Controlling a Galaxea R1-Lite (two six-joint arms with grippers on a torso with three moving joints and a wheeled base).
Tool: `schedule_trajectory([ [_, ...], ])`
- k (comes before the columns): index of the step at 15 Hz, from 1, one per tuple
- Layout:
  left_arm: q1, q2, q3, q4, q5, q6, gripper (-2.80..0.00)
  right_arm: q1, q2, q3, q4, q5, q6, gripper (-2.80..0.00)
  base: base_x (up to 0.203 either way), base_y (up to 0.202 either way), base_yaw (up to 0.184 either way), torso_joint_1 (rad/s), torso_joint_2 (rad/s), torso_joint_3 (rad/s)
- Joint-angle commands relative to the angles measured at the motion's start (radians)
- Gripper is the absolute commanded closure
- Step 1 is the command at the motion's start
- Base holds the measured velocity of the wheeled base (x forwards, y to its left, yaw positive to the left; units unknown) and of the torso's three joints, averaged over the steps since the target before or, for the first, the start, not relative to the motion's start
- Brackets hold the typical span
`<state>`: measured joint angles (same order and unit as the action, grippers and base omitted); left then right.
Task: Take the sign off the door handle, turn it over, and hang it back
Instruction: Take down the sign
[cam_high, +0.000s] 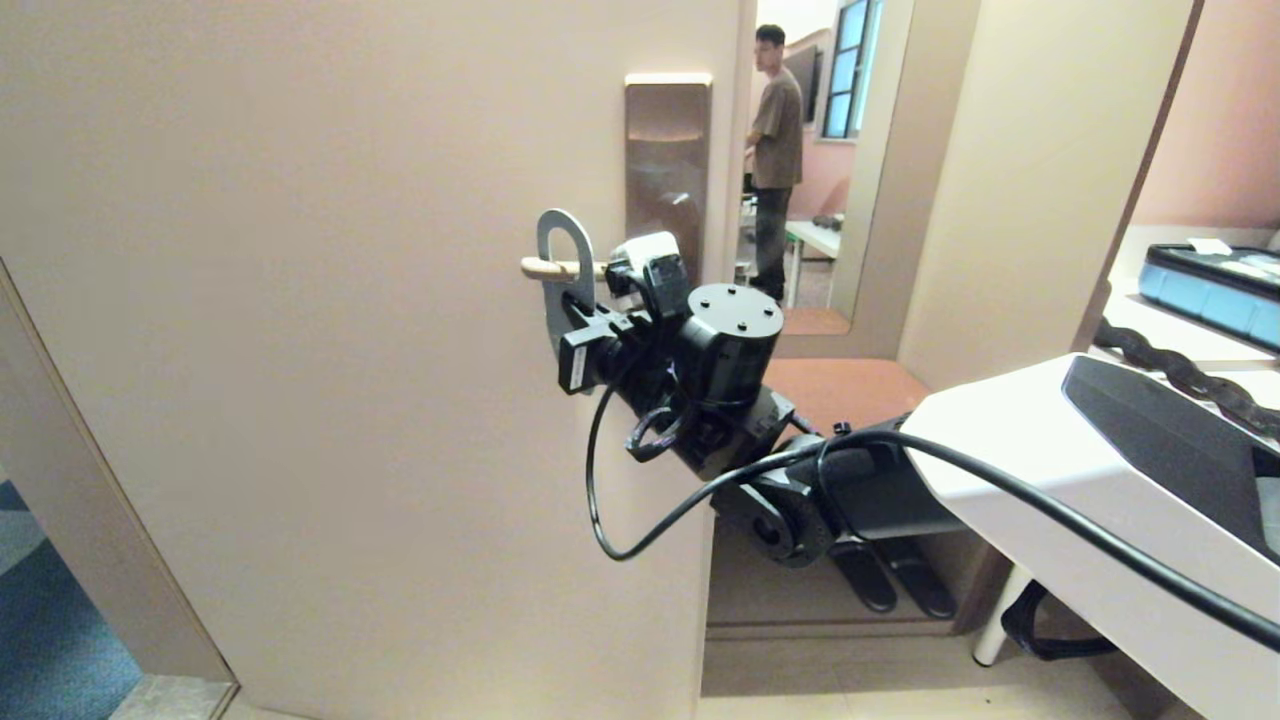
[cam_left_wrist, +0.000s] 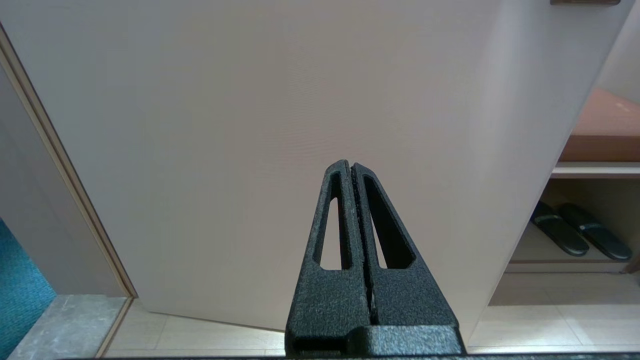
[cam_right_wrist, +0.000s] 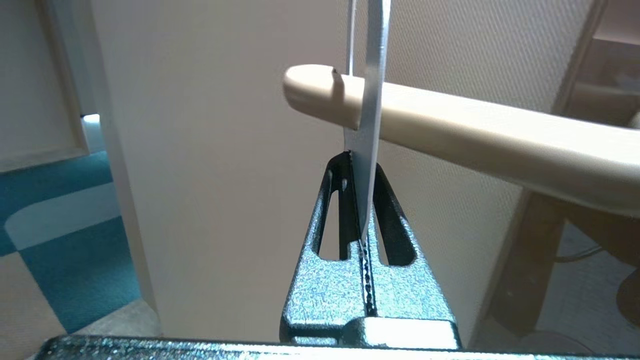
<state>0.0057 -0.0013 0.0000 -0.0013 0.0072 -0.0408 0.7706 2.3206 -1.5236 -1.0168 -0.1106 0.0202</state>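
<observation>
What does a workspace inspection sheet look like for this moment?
Surface: door, plain beige, standing ajar.
Job's things: sign looped over door handle near its free end.
Clutter: nothing seen.
Grippers: right gripper shut on the sign's lower edge under the handle; left gripper shut, holding nothing, facing the door lower down.
Cables: black cable loops below the right wrist.
Surroundings: person reflected in the mirror; slippers under a shelf.

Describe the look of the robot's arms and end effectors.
The right arm is black, with a round cap bearing small holes, a boxy wrist camera and a looping black cable. Both end effectors, left and right, have tapering, rough-textured black fingers with slotted cut-outs.
</observation>
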Motion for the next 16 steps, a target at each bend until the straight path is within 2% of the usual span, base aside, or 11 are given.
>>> schedule_trajectory([
  [1, 0.0, 0.001, 0.0, 0.0, 0.0, -0.001, 0.0, 0.013, 0.002, -0.003, -0.006, -0.001, 0.0, 0.0, 0.0, 0.0, 0.0, 0.0, 0.0, 0.0],
  [11, 0.0, 0.001, 0.0, 0.0, 0.0, -0.001, 0.0, 0.032, 0.043, -0.006, -0.011, -0.003, 0.0, 0.0, 0.0, 0.0, 0.0, 0.0, 0.0, 0.0],
  [16, 0.0, 0.001, 0.0, 0.0, 0.0, -0.001, 0.0, 0.032, 0.072, -0.093, -0.009, -0.003, -0.025, 0.0, 0.0, 0.0, 0.0, 0.0, 0.0, 0.0],
])
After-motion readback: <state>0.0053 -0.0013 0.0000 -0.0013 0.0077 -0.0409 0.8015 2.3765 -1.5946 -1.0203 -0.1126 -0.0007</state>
